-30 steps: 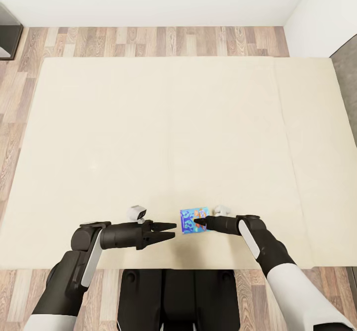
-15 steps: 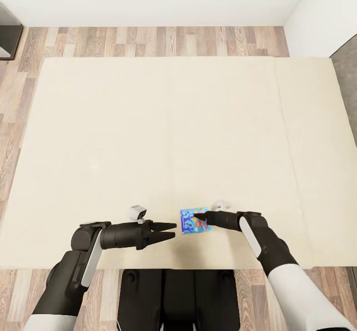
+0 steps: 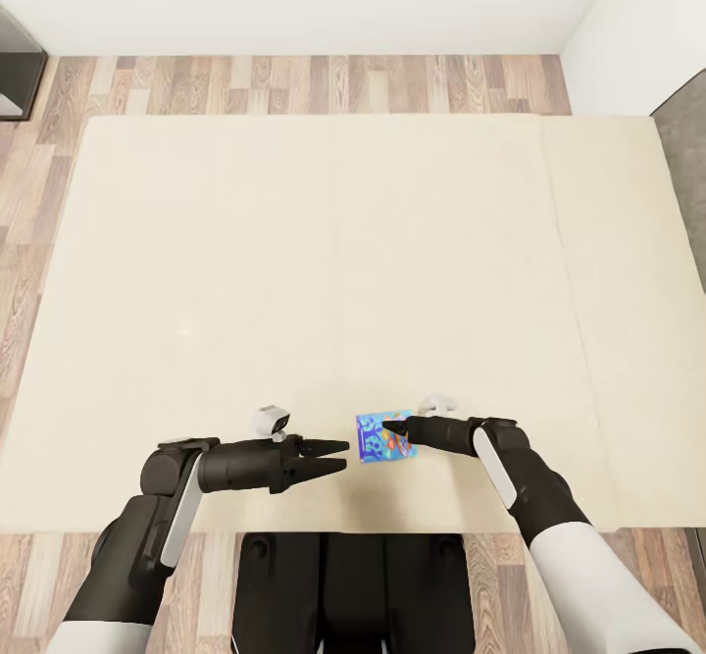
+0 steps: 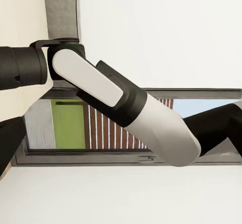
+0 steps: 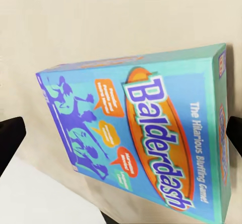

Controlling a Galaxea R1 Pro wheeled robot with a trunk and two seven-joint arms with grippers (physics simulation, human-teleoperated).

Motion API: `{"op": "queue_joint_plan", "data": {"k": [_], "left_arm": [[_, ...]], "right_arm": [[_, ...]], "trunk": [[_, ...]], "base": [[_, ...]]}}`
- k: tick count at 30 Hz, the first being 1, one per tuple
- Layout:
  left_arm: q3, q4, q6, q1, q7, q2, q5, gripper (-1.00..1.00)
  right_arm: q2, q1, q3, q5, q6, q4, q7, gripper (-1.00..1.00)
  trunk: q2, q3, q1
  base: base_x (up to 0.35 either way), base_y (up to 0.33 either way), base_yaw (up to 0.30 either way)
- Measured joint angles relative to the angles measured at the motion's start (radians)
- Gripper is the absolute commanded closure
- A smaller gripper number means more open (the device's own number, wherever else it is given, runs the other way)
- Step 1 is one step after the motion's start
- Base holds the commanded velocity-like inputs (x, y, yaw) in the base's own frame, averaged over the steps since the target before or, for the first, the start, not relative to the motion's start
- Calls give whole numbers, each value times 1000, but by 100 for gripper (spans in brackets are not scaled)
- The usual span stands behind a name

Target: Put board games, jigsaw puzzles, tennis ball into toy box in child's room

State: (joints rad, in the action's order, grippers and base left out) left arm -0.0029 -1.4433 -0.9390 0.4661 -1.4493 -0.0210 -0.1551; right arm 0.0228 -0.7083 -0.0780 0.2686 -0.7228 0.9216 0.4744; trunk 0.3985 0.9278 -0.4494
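Lay flat near bed [image 3: 294,242] front edge: 1 blue board game [image 3: 383,435] | right pincer [image 3: 390,430] spread wide astride box, not yet clamped | left pincer [image 3: 339,455] slightly parted, empty, just left of box | judged early: pickup pending, carry to toy box left.

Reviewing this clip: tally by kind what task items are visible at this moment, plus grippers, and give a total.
Board games: 1, the small blue cardboard Balderdash box lying on the cream bed.
Beds: 1.
Grippers: 2, the left gripper beside the box, the right gripper over it.
Total: 4.
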Motion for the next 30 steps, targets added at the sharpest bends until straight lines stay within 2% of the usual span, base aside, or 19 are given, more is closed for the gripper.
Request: {"op": "queue_joint_plan", "data": {"k": [30], "left_arm": [[0, 0, 0, 0, 0, 0, 0, -100]], "right_arm": [[-2, 0, -1, 3, 2, -7, 0, -100]], "trunk": [[0, -5, 0]], "base": [[0, 0, 0]]}}
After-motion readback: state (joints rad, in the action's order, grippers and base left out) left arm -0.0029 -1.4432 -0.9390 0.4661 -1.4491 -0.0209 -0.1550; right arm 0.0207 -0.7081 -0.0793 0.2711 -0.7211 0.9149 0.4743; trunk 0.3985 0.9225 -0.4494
